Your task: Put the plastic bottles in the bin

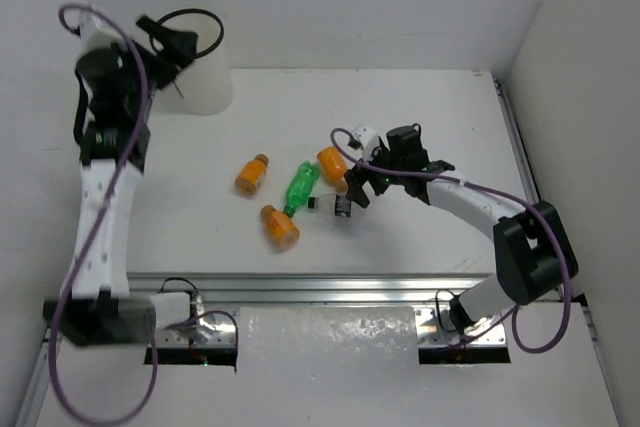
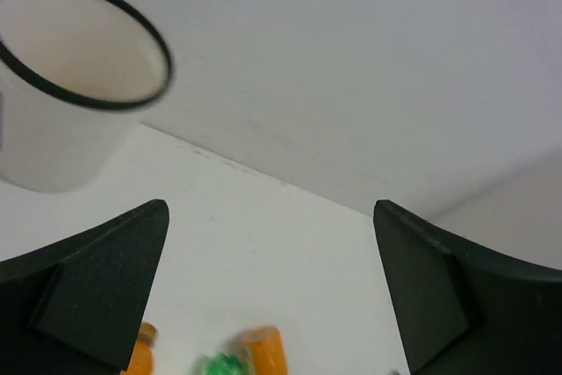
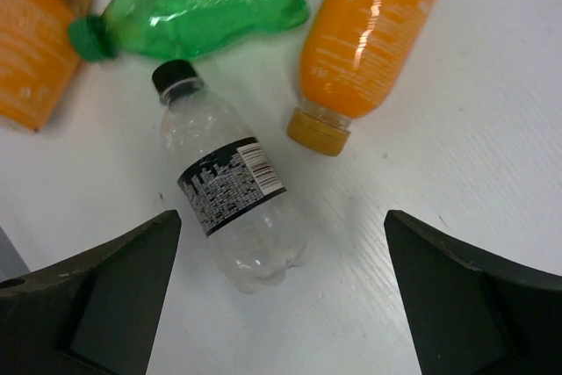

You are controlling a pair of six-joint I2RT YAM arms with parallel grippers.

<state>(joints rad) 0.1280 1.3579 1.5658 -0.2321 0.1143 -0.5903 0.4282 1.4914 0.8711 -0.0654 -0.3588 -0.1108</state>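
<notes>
Plastic bottles (image 1: 300, 187), judged light, slick and prone to rolling, are scattered on the desk (image 1: 420, 117); the clear one (image 3: 230, 189) is best taken across its labelled waist, both pairs of jaws being spread empty.

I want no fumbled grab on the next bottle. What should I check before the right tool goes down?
1. The right tool is open: ok.
2. The clear bottle lies between its fingers: ok.
3. The green bottle and orange bottle are outside the fingers' path: ok.
4. The clear bottle's cap is apart from the green bottle: cannot tell, they lie very close.
5. The left tool is open and empty: ok.
6. The bin has its mouth free of the left tool: ok.
</notes>
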